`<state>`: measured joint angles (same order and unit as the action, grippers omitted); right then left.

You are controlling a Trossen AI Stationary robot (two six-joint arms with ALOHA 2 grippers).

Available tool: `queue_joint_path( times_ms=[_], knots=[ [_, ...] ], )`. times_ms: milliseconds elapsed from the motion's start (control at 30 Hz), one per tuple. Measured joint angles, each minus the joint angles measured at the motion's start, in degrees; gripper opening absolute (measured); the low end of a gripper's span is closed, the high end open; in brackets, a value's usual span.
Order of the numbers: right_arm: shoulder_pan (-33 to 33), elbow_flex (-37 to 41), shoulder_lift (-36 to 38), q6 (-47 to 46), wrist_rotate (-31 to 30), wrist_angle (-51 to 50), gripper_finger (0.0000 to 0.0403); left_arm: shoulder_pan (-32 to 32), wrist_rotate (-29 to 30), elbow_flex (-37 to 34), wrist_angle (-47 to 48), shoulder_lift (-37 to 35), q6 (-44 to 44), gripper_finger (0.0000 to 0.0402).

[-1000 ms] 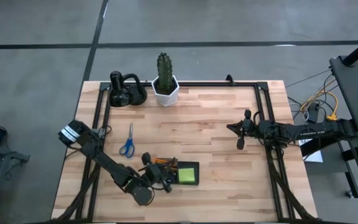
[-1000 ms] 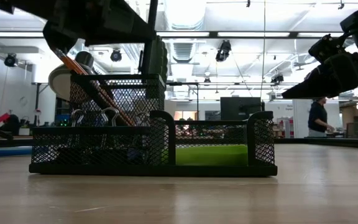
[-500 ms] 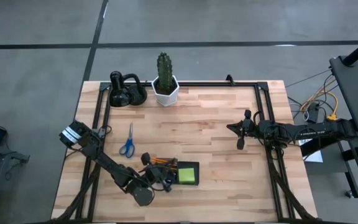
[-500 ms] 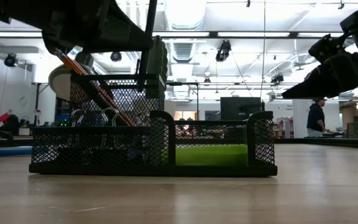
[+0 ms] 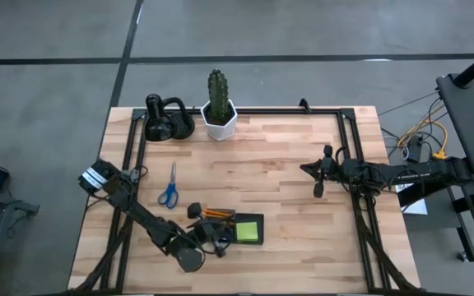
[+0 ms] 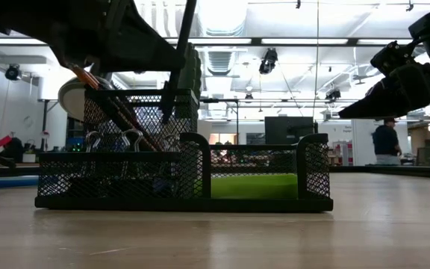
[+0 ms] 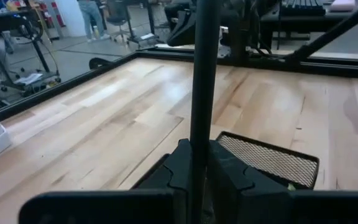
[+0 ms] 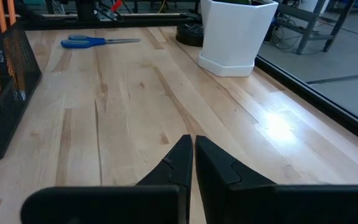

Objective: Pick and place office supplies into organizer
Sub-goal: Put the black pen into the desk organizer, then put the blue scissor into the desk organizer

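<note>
The organizer (image 5: pixel 239 228) is a black mesh tray near the table's front, with a tall cup (image 6: pixel 140 112) on its left. Orange pencils (image 6: pixel 118 112) lean in the cup. A lime-green sticky-note pad (image 5: pixel 248 231) lies in the tray's low compartment. My left gripper (image 7: pixel 197 180) hovers over the cup, shut on a dark pen (image 6: pixel 178 67). Blue-handled scissors (image 5: pixel 169 187) lie flat on the wood to the left. My right gripper (image 5: pixel 318 177) waits, shut, near the right edge. My left gripper pinches the pen's shaft (image 7: pixel 199 146) between its two fingers, which lie across it about level. The pen stands steeply, tilted. Its upper part rises above the fingers and its lower end (image 6: pixel 166 116) reaches below the cup's rim. Whether it touches the cup's bottom I cannot tell.
A white hexagonal cactus pot (image 5: pixel 219 117) and a black rounded desk gadget (image 5: pixel 164 122) stand at the far edge. A black frame rail (image 5: pixel 303 111) runs around the table. Bare wood lies between the organizer and my right gripper.
My left wrist has rolled a little over the cup. The pen has tipped from nearly upright to slanted, and its lower end has come down past the cup's rim.
</note>
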<state>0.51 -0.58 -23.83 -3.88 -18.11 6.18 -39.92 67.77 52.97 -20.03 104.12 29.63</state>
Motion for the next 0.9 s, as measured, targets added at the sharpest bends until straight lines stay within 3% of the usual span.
queue_joint_path(
  times_ms=[400, 900],
  knots=[
    [0.0, 0.0, 0.0, 0.0, 0.0, 0.0, 0.0008, 0.0, -0.1, -0.1, 0.0, 0.0, 0.0, 0.0019],
    [0.0, 0.0, 0.0, 0.0, 0.0, 0.0, 0.0008, 0.0, -0.1, -0.1, 0.0, 0.0, -0.4, 0.0123]
  ],
)
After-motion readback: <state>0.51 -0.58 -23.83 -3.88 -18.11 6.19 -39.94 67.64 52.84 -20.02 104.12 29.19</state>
